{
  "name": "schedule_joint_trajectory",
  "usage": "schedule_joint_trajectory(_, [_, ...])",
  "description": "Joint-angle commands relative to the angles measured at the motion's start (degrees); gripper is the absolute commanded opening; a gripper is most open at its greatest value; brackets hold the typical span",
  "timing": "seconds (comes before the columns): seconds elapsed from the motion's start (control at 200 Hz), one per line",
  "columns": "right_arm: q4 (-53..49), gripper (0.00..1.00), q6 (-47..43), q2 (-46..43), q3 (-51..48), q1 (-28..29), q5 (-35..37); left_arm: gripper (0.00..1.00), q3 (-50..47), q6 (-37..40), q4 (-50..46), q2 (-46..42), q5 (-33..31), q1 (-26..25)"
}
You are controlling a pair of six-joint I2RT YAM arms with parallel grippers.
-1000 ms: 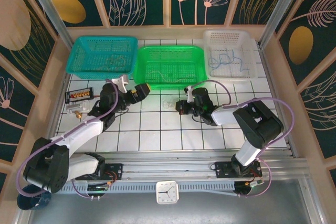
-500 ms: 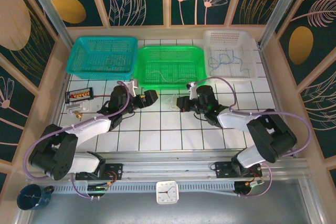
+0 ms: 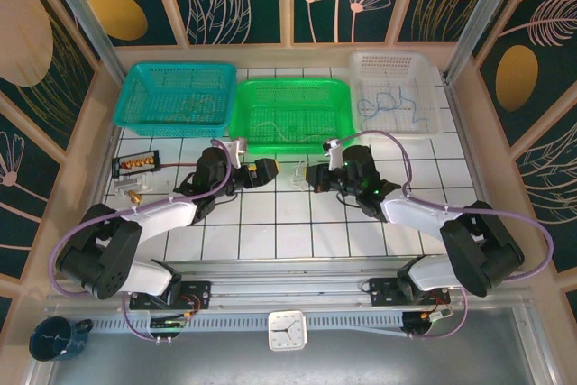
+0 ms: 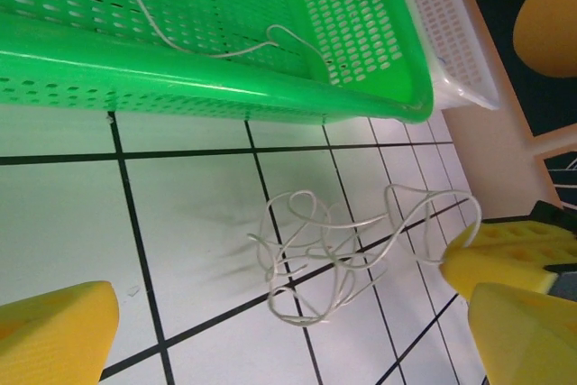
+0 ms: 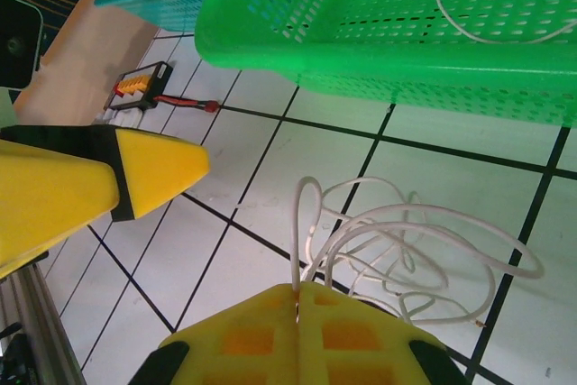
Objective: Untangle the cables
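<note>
Quick update from the table: my right pincer [image 5: 297, 293], the one with yellow foam pads, is pinched tight on one strand of the loose tangle of thin white cables [image 4: 320, 254]. The tangle hangs above the white tiled tabletop with black grid lines [image 4: 189, 196], just in front of the bright green perforated plastic basket [image 4: 180, 78] and not touching it. My left pincer [image 3: 263, 171] is spread wide with nothing in it, low over the tiles, and on its own camera there's a pad on either side of the clump. The two pincers face each other with the tangle between them.

Other stuff: a single thin white wire [image 4: 221, 54] lies inside the green basket. From above, a thin blue wire [image 3: 392, 101] squiggles around in the white plastic basket [image 3: 392, 59] on the right. The teal mesh basket [image 3: 180, 68] on the left has some thin yellowish strands [image 3: 194, 101] in it.
</note>
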Motion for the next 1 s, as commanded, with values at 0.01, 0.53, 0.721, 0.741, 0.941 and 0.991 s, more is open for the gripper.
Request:
schedule_joint_trajectory(0.01, [-0.9,0.0,-1.1,-1.4,1.3,-0.3,-1.5,0.99,1.2,2.9,2.7,0.3,2.5,-0.5])
schedule_joint_trajectory(0.53, [-2.5,0.0,-0.6,-4.4,3.0,-0.5,-1.5,0.98,-1.5,7.1,5.4,3.3,4.6,-2.3])
schedule_joint_trajectory(0.721, [-3.8,0.0,-0.5,-6.8,3.9,-0.4,-1.4,0.95,-2.4,7.0,6.6,4.7,4.1,-2.4])
schedule_joint_trajectory(0.741, [-3.9,0.0,-0.6,-7.0,4.0,-0.4,-1.4,0.94,-2.4,7.2,6.5,4.8,4.1,-2.4])
schedule_joint_trajectory(0.941, [-5.2,0.0,-0.8,-8.8,5.2,-0.6,-1.2,0.84,-1.8,7.3,6.6,6.4,4.8,-2.4])
schedule_joint_trajectory(0.991, [-5.5,0.0,-0.8,-9.2,5.4,-0.6,-1.2,0.82,-1.9,7.0,7.1,6.8,5.2,-2.4])
